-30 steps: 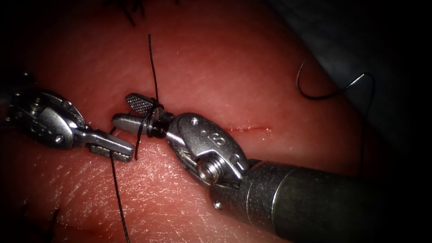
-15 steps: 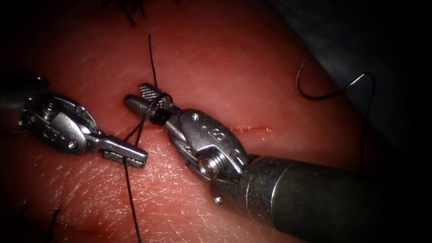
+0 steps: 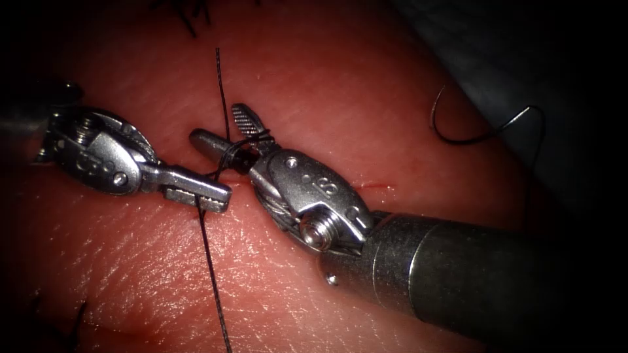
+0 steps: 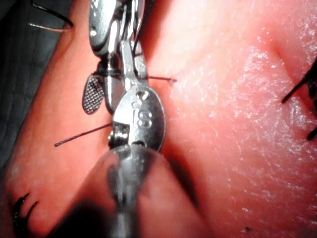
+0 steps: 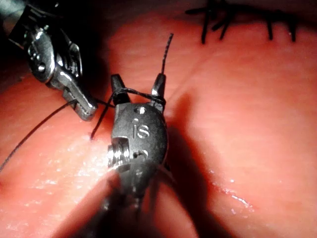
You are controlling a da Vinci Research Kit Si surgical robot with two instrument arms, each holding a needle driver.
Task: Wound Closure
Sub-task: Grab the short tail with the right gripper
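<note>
Thread (image 3: 210,274) in left claw (image 3: 212,194).

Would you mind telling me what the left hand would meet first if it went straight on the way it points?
Probably the right hand: the left hand, shut on the thread, points right toward its thread-wrapped jaws, which stand open. Depth is unclear, so it might pass just beneath them.

Looks like a surgical training lab bench setup, not a real operating room. A slab of pork tissue (image 3: 340,78) is sitting under harsh scope lighting, with grey drape cloth (image 3: 523,59) showing past its edge. Black thread (image 3: 212,274) is trailing over it, and finished stitches (image 5: 237,20) are lining an older cut.
</note>
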